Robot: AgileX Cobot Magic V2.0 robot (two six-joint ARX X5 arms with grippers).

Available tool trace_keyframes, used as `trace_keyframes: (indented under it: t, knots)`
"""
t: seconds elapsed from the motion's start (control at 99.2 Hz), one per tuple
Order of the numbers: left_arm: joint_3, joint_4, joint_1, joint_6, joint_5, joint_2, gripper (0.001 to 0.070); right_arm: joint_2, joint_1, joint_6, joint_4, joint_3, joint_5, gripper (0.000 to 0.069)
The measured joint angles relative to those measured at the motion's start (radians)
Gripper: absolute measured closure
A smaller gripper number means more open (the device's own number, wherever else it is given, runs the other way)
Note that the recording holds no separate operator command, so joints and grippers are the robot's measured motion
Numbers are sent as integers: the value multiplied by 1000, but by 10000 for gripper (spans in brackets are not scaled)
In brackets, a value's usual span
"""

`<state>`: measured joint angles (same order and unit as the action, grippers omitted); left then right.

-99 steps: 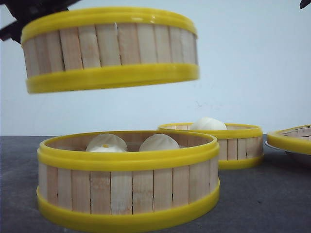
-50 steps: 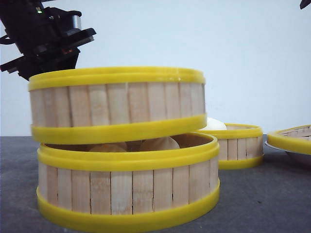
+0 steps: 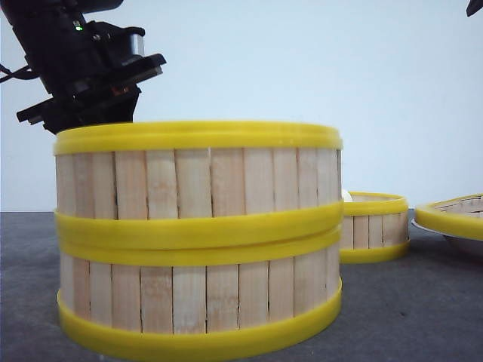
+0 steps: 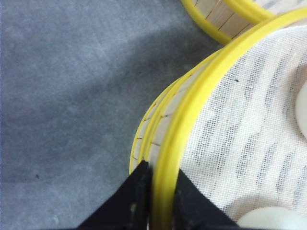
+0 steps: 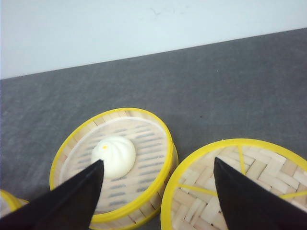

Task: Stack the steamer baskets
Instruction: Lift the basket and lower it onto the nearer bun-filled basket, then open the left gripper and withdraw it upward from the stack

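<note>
Now that the top steamer basket (image 3: pixel 198 181) has come all the way down, it sits flat on the bottom steamer basket (image 3: pixel 198 298), their yellow rims touching. A moment ago it was tilted above it. The left gripper (image 4: pixel 160 191) pinches the top rim. The right gripper (image 5: pixel 156 191) hangs wide open above another steamer basket (image 5: pixel 115 163). I think letting go comes next.

Black left arm (image 3: pixel 79 64) with small green light, silver cylinder, black cable, tapered black jaws
</note>
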<state>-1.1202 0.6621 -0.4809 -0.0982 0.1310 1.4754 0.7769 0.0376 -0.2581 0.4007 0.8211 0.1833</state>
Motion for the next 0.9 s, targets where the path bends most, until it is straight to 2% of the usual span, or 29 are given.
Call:
trace_keyframes:
  t: [0.484, 0.544, 0.696, 0.776, 0.897]
  knots:
    - [0, -3, 0, -4, -1, 9, 680, 0, 0, 0, 0, 0, 0, 239]
    - [0, -4, 0, -10, 6, 10, 637, 0, 0, 0, 0, 0, 0, 239]
    - [0, -4, -4, -19, -4, 10, 464, 0, 0, 0, 0, 0, 0, 239]
    - [0, -4, -4, -21, -26, 10, 436, 0, 0, 0, 1, 0, 0, 239]
    - [0, -8, 0, -22, -28, 10, 427, 0, 0, 0, 1, 0, 0, 239]
